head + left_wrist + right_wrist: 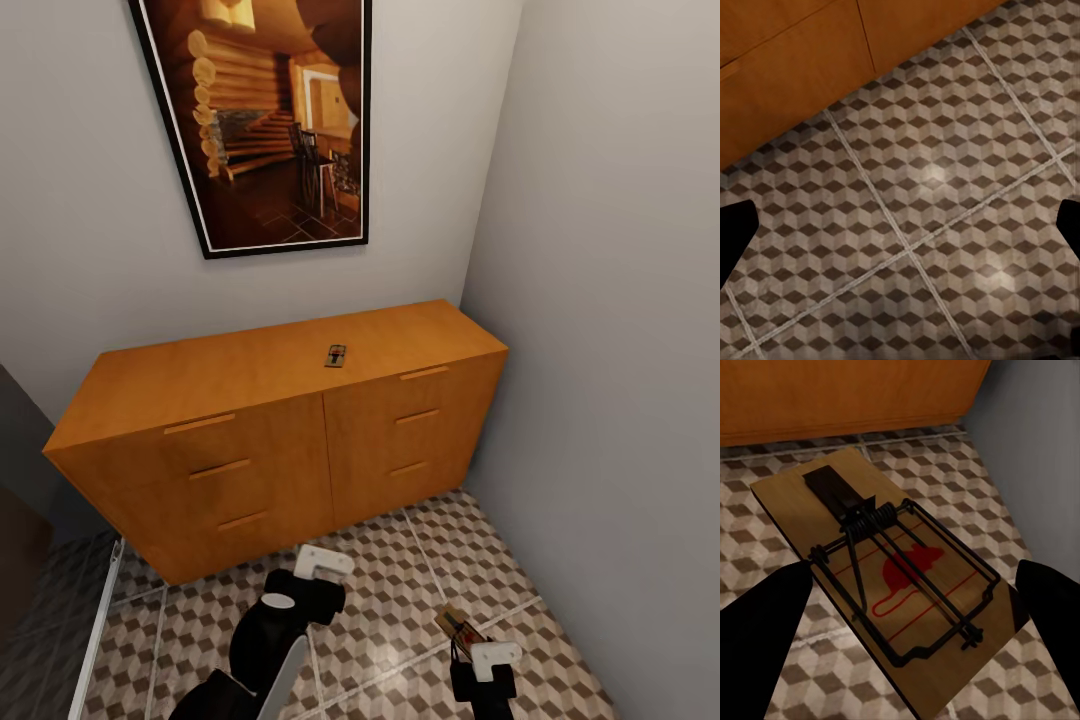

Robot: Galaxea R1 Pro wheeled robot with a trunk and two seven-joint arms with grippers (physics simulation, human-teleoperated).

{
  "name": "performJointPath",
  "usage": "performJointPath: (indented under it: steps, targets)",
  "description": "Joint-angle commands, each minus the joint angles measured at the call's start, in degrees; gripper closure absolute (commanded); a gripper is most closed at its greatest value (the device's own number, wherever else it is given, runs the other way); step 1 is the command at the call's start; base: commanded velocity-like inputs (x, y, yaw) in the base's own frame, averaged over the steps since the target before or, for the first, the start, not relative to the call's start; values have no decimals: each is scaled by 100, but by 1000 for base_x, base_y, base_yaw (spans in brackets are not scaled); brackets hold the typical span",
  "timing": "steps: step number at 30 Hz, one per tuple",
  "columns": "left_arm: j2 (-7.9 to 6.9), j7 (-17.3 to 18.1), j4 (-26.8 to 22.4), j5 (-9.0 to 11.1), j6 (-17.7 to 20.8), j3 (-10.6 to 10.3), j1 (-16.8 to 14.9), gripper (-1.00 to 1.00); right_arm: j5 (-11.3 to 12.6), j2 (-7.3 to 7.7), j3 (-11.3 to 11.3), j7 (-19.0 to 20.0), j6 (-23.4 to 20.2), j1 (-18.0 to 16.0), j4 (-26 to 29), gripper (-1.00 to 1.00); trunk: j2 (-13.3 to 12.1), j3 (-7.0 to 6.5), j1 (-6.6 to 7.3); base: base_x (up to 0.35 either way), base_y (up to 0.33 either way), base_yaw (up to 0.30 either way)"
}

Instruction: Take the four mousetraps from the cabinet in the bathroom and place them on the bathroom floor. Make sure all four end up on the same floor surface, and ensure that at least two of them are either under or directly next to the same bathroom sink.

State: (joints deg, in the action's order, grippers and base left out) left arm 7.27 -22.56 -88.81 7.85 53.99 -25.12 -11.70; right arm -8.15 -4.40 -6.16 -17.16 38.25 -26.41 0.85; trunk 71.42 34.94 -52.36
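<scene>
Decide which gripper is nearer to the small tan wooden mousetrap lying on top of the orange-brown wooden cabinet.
Left. The left gripper hangs before the cabinet, below the mousetrap on top; the right gripper is lower, further out, gripping another mousetrap.

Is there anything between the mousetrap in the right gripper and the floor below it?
Nothing visible: the mousetrap sits between the right gripper fingers above bare patterned tiles of the bathroom floor, near the cabinet.

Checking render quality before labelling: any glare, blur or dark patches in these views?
Head view: soft bright sheen on the bathroom floor tiles; cabinet evenly lit. Left wrist view: two pale glare spots on the tiles, claw fingertips pure black. Right wrist view: mousetrap sharp, its fingers featureless black.
</scene>
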Motion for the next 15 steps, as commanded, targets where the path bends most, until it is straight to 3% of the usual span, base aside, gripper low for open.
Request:
performJointPath:
  steps: [1, 15]
  targets:
    - [6, -57, -5, 58, -16, -7, 29, -100, -29, 0, -42, -59, -2, -4, -6, 100, 3, 5, 0, 0, 0, 0]
    - [37, -56, -13, 50, -181, -19, 115, -100, -29, 9, -38, -59, -6, -4, -6, 100, 3, 5, 0, 2, 0, 0]
